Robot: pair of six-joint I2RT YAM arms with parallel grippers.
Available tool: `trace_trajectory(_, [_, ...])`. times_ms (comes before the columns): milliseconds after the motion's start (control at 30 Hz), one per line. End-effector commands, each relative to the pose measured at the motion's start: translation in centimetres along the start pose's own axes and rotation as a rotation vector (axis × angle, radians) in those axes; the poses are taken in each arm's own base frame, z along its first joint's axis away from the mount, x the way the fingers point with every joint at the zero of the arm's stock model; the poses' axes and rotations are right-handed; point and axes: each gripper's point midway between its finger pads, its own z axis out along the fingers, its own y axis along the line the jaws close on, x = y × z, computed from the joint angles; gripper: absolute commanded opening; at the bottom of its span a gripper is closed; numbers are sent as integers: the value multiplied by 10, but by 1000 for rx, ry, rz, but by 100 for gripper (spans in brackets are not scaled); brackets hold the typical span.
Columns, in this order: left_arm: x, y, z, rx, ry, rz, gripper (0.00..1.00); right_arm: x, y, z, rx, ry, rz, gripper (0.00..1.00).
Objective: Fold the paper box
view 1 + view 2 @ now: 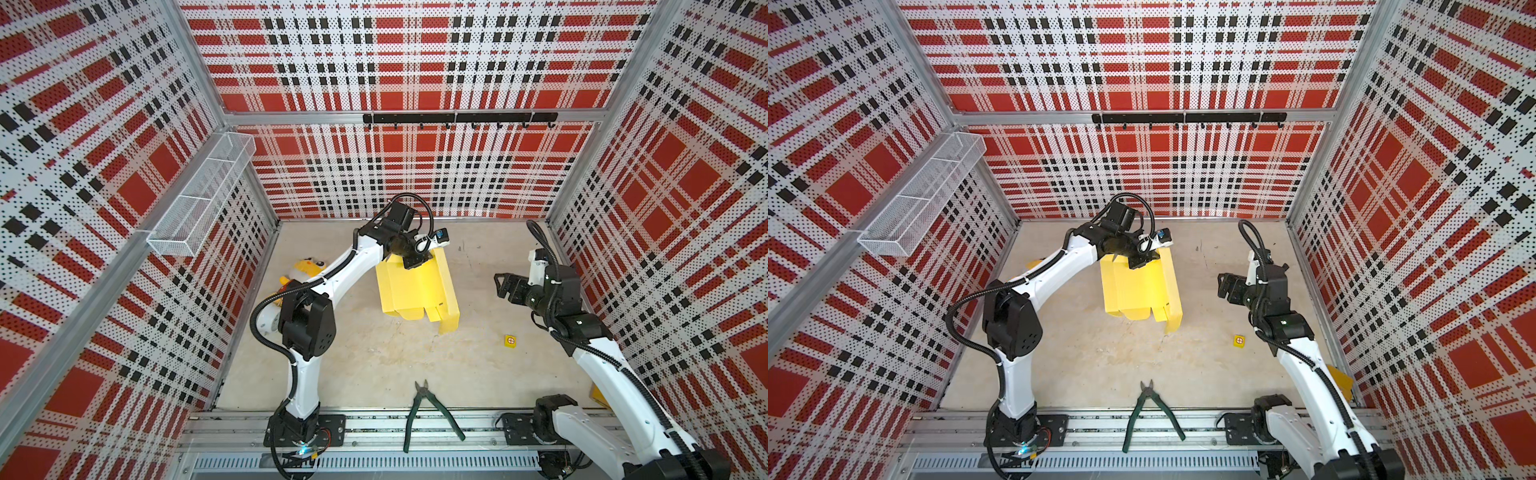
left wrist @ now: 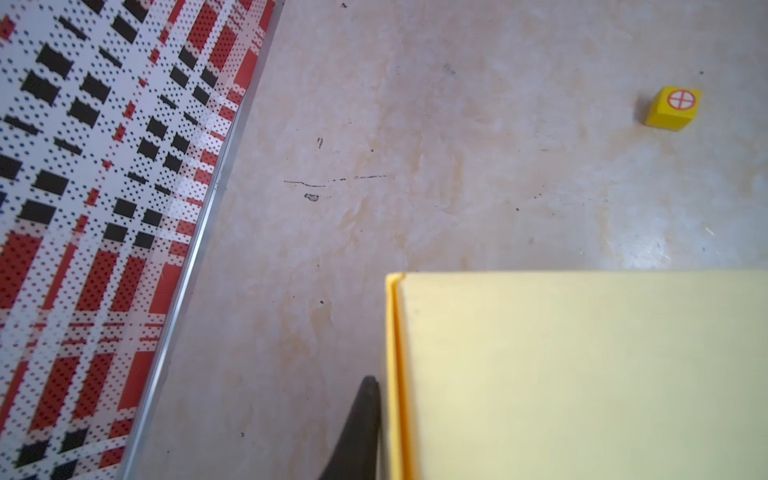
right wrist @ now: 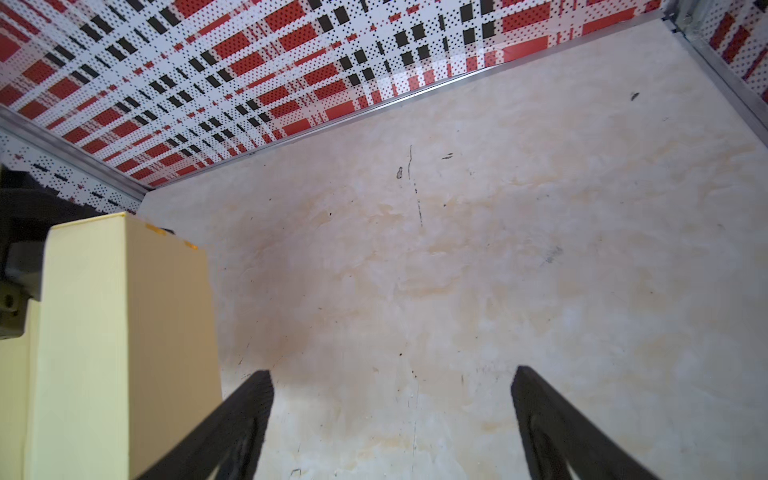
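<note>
The paper box [image 1: 415, 291] is held centre-frame above the counter [image 1: 374, 365] in both top views, walls raised, near-end flaps not yet tucked; left gripper [image 1: 417, 259] jaws gripping its far wall; right gripper [image 3: 392, 374] jaws released, empty.

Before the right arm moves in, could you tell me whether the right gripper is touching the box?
Apart. In both top views, bare table shows between the right gripper and the box; the jaws stand open and empty.
</note>
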Motion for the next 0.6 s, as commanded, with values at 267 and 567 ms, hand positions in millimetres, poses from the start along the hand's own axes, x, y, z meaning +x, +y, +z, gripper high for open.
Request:
trace_trajectory(267, [51,-74,1,336,216,335,17,-4,-32,-21,84,-147,192,100])
trace_trajectory(567, [59,-82,-2,399,258,559,20,4,-29,-10,61,-91,199,100])
